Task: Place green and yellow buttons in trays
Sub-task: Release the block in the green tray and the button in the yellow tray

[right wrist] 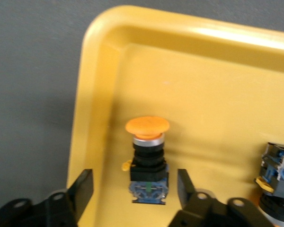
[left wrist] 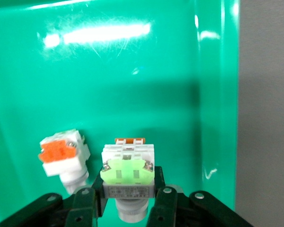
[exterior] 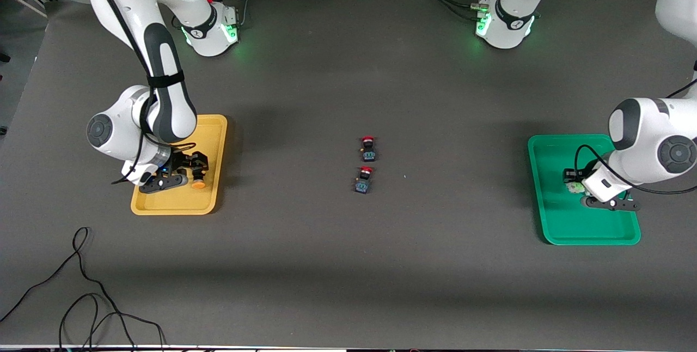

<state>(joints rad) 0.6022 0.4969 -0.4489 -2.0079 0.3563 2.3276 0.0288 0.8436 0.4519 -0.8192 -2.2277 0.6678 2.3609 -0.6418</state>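
The right end effector is sitting low in the yellow tray, at the right arm's end of the bench. Its fingers are standing wide apart, 1 on each side of a dark-bodied button with a round orange-yellow cap, and neither finger is touching it. This button is lying on the tray floor close to the tray wall. A 2nd dark-bodied button is lying in the same tray, near the 1st and only partly in view in the right wrist view.

The left end effector is sitting low in the green tray, at the left arm's end of the bench. It is clamping a whitish-bodied button with a square green face between its fingers, which are pressing on both sides of the button body. The pictures do not show whether the held button is touching the tray floor. A whitish-bodied button with a square orange-red face is lying tilted on the floor of the green tray, just beside the held button and apart from it.

2 dark-bodied switches with round red caps are lying on the bench between the 2 trays. 1 switch is lying farther from the front camera; the other switch is lying just beside it and nearer to that camera. A loose black cable is lying on the bench at the right arm's end, nearer to the front camera than the yellow tray.
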